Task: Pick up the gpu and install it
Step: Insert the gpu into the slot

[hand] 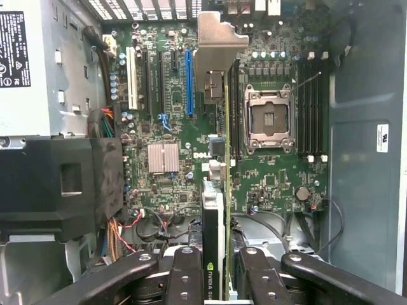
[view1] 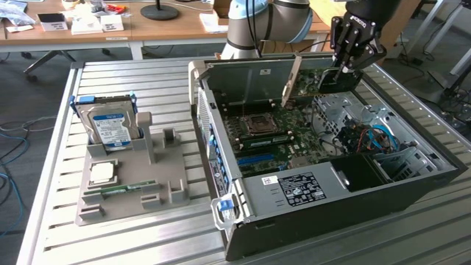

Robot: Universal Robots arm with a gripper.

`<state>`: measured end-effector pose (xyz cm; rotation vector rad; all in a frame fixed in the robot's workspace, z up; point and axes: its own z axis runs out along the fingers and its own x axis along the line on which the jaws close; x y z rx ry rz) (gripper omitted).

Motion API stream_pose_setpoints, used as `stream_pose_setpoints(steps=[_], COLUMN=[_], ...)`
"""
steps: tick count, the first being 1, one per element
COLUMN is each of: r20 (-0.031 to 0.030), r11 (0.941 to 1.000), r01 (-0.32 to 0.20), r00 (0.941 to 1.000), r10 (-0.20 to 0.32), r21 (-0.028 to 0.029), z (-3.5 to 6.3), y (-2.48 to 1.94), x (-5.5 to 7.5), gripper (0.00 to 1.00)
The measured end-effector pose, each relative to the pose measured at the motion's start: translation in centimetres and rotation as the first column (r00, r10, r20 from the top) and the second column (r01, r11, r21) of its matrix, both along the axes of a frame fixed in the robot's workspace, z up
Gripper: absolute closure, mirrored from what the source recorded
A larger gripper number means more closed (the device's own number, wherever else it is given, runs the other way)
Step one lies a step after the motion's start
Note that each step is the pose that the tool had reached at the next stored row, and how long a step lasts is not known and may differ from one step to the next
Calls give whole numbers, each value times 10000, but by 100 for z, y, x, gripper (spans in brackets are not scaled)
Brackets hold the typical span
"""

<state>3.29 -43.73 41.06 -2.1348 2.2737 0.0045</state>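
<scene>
Pickup complete, installation outstanding: the gpu (view1: 326, 83) hangs edge-down in the gripper (view1: 344, 69), whose jaws are closed onto its upper edge, held clear above the motherboard (view1: 290, 144) of the open case (view1: 412, 185) and not yet seated in any motherboard slot.

Greens and greys around a black case (view1: 353, 212)
The gpu (view1: 320, 84) is green, dark-faced, with a silver bracket (view1: 292, 83); the claw (view1: 346, 69) black; the motherboard (view1: 272, 138) green with a blue slot (hand: 189, 82); the drive (view1: 94, 118) silver, its label (view1: 114, 132) blue and white; the holder (view1: 158, 176) plain grey; the counter (view1: 132, 77) ribbed pale grey.
</scene>
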Motion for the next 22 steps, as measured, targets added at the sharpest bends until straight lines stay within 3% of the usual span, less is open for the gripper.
stream_pose_setpoints(steps=[1,3,4,12,22], r20=[0,0,1,0,0], r11=[10000,9999,9999,9999,9999], r01=[0,2,4,58,65], r00=[10000,10000,10000,10000,10000], r10=[0,-2,-4,-58,-65], r21=[12,123,137,137,136], z=[-1,-1,0,-10,-43], y=[0,0,0,0,0], x=[0,0,0,-89,-111], gripper=[73,73,73,73,73])
